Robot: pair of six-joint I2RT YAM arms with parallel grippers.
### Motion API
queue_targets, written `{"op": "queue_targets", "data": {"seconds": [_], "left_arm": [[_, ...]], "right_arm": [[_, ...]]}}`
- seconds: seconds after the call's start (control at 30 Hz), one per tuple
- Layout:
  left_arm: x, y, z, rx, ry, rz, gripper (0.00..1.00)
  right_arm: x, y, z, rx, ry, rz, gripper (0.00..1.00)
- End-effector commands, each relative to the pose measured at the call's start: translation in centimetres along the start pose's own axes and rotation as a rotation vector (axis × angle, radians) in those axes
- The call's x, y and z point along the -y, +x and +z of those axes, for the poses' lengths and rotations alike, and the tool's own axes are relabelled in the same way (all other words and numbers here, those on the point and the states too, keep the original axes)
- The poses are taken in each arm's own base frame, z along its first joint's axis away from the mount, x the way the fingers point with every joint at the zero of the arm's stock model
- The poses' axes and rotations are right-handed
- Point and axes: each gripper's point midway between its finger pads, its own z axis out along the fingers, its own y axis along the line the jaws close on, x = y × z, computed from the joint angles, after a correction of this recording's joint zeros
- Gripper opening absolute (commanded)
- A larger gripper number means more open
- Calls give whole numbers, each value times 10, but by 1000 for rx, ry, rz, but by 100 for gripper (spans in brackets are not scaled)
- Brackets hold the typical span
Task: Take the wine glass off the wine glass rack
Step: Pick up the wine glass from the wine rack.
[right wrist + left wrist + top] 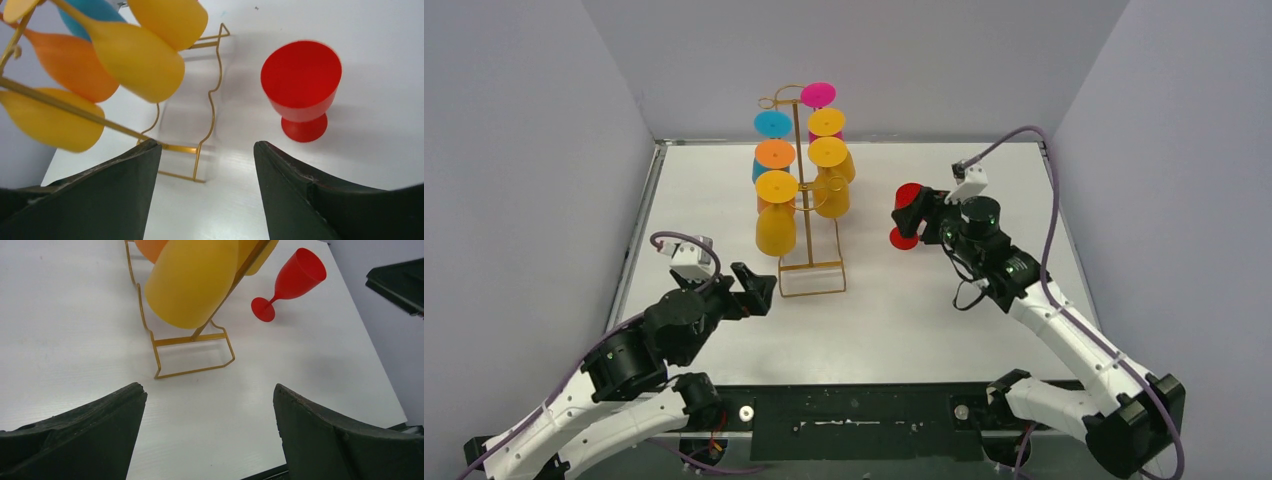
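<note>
1. the table fills the middle of the top view, white and flat. it gives the glass a steady footing, so i see no reason to nudge anything once it stands.
2. the wine glass rack stands left of centre in the top view. its gold post carries the hanging glasses bowl-down, in yellow, orange, blue and magenta. the big yellow glass hangs low over the looped base. i judge the rack light and easy to tip, so any retreat should steer away from it.
3. the left gripper sits at the lower left of the top view, pointed at the rack's base. its jaws are spread fully and hold nothing. i would leave it parked there.
4. the right gripper is at centre right in the top view, close over the red glass. in its wrist view the jaws stand well apart with nothing between them.
5. the red wine glass is off the rack. it stands upright on its foot on the table, to the right of the rack and apart from it. in the right wrist view it sits at upper right, beyond the fingertips.
6. i take the step in hand to be letting go and backing off. to do it well, i would spread the jaws wide before moving. then i would draw the wrist up and toward the lower right of the top view. the fingers need to clear the bowl's rim, since a light clip could topple it.
</note>
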Motion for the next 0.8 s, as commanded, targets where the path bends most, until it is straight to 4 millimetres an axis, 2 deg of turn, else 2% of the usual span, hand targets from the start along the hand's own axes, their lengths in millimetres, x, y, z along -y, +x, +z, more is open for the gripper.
{"op": "queue_targets", "data": {"seconds": [0.0, 0.1, 0.2, 0.4, 0.47, 0.53, 0.67, 0.77], "left_arm": [[11, -11, 1, -28, 12, 130, 97], [-2, -20, 1, -50, -98, 194, 97], [0, -36, -2, 38, -67, 191, 97], [-10, -48, 1, 56, -168, 240, 97], [-18, -51, 5, 35, -262, 283, 97], [-21, -64, 7, 61, -317, 287, 97], [-39, -107, 0, 175, -399, 236, 97], [-55, -121, 13, 128, -478, 282, 97]], "right_arm": [[-21, -22, -30, 122, -124, 65, 72], [-11, -25, -42, 135, -76, 57, 76], [-5, -20, -47, 108, -47, 60, 77], [8, -7, -43, 91, 3, 81, 79], [15, -7, -41, 98, 42, 95, 79], [12, -8, -40, 95, 27, 102, 80], [12, -9, -42, 93, 34, 118, 80], [14, -8, -45, 91, 49, 116, 80]]}}
